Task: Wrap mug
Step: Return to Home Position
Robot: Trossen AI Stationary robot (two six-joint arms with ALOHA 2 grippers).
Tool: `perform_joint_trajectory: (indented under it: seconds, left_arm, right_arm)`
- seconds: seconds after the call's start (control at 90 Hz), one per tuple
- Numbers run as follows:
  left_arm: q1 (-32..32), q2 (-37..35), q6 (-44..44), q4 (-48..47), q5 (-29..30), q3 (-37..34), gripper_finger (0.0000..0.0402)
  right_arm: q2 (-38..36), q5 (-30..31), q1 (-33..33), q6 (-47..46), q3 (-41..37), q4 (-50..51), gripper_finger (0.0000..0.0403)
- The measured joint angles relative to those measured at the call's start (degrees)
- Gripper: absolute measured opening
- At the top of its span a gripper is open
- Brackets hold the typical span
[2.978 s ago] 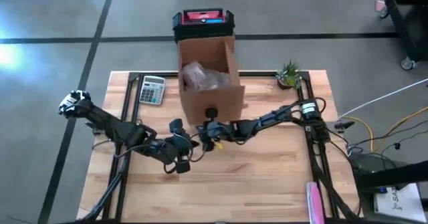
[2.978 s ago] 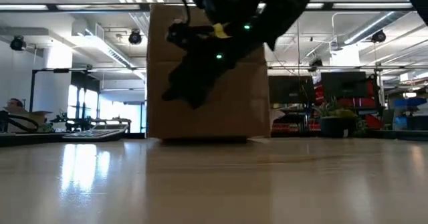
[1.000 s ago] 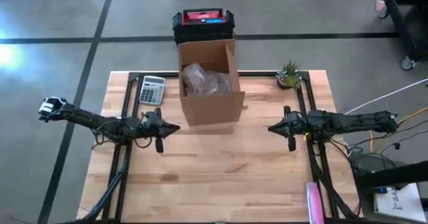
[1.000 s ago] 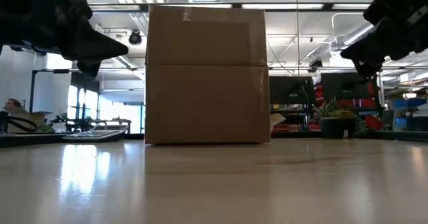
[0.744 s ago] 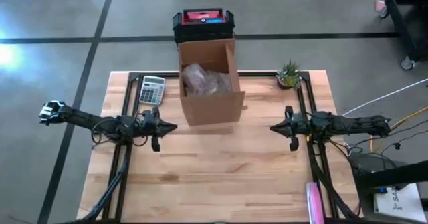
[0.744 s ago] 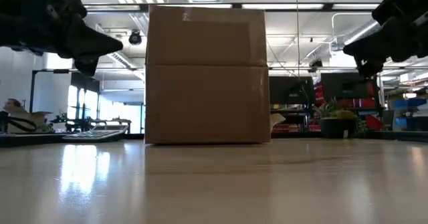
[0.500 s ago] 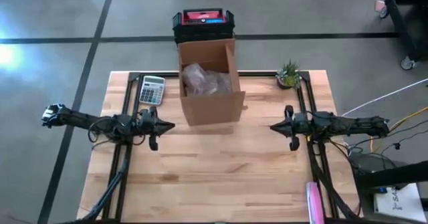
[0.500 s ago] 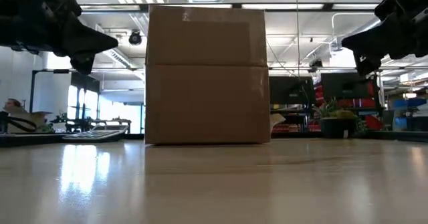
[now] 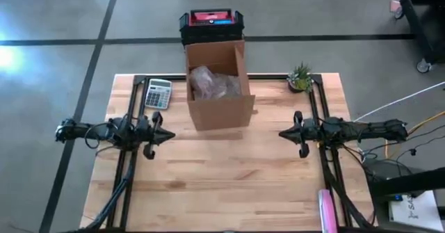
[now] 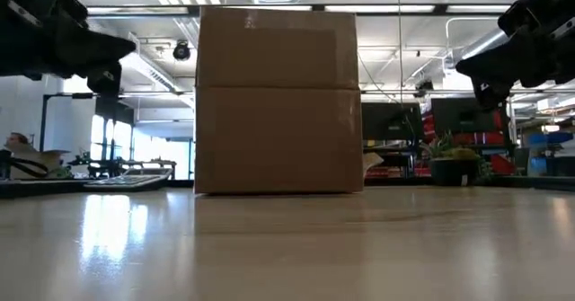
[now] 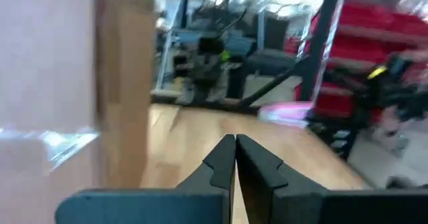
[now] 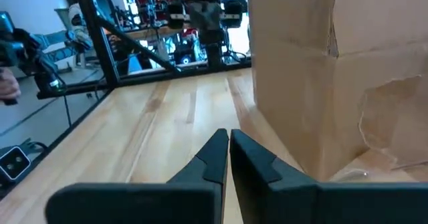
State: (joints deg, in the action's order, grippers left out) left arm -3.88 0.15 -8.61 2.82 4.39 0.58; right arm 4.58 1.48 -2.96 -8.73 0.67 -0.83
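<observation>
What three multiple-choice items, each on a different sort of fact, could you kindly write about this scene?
1. Where is the wrapped bundle? A) inside the box B) on the tabletop C) beside the plant
2. How many pincers touch the box? A) two B) one C) none
3. The right pincer is: A) wide open B) shut and empty C) shut on the bundle

Answers: A, the bundle shows through the box's open top; C, the left pincer hovers off to one side of the box and the right one off to the other; B, its tips meet with nothing held.
</observation>
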Motion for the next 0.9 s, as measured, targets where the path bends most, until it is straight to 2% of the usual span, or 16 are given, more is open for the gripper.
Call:
perform_joint_trajectory:
  seconds: [0.1,0.344,0.467,0.722,0.9]
  left_arm:
    - [5.8,-0.1,-0.9,-1.2,-1.4,0.0,0.0]
    - [19.0,-0.1,-1.1,1.5,-16.1,0.0,0.0]
    - [22.8,-0.1,-1.5,0.9,-17.1,0.0,0.0]
    - [23.4,-0.1,-1.8,1.3,-17.0,-0.1,0.0]
    - [20.2,-0.1,-2.4,2.5,-15.7,-0.1,0.0]
  right_arm:
    - [0.1,0.0,0.0,0.8,0.0,0.0,0.0003]
    - [0.1,0.0,0.0,2.1,0.0,0.0,0.0003]
    - [0.1,0.0,0.0,2.3,0.0,0.0,0.0003]
    - [0.2,-0.1,0.0,1.3,0.0,0.1,0.0003]
    - [0.4,-0.1,0.0,0.2,0.0,0.1,0.0003]
